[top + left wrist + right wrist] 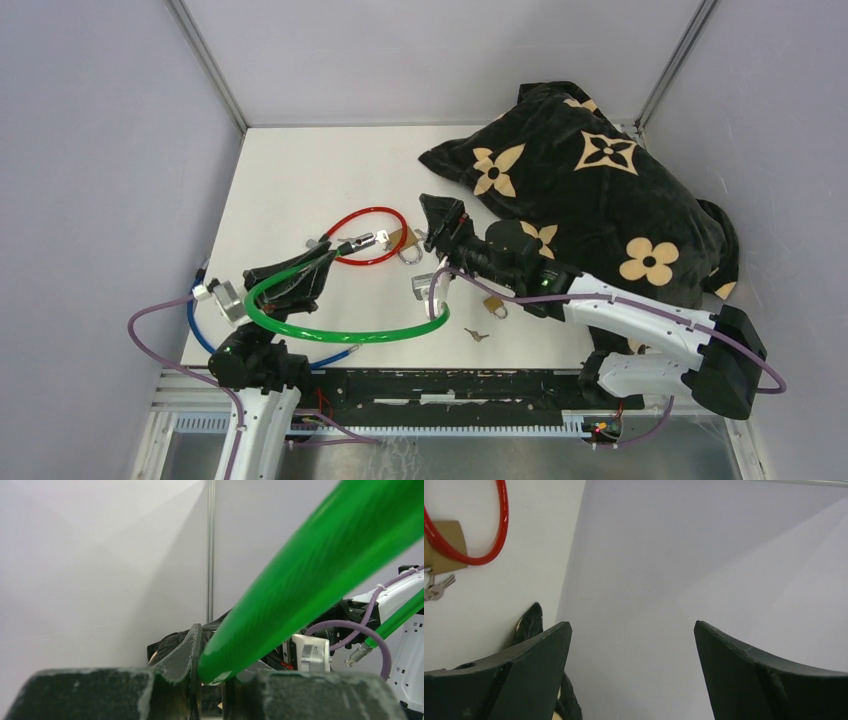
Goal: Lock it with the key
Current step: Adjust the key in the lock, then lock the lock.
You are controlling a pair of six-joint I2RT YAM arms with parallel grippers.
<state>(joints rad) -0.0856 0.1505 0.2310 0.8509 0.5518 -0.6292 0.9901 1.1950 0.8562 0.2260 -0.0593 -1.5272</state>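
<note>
Nearest the arm bases, on the white table (290, 170), a loose key (477, 335) lies flat with its long axis running roughly left to right. A small padlock (494, 306) sits just beyond it, and both are tucked beside your right forearm, behind the wrist. To the left of them, your left gripper (308, 272) is pinched down on the green cable (340, 335). The rest of that loop sweeps right to its silver lock body (424, 286), and the left arm is held high, close to its base. Farther out, your right gripper (632, 630) stands spread wide and holds nothing, the arm stretched diagonally left and away with the fingers aimed at the far wall. That is the relation to weigh: the loose key lies back toward you from those fingers. Reaching it would likely mean drawing the wrist in and tipping it down, and the right arm is plainly the nearer one. Just left of the same gripper a red cable (370, 236) lies looped, crossing a brass-coloured lock (441, 545) with a small bunch of keys (435, 588) just beside it. You cannot tell from these views which key the job wants. Beyond everything, a black flowered pillow (600, 190) fills the far right corner.
</note>
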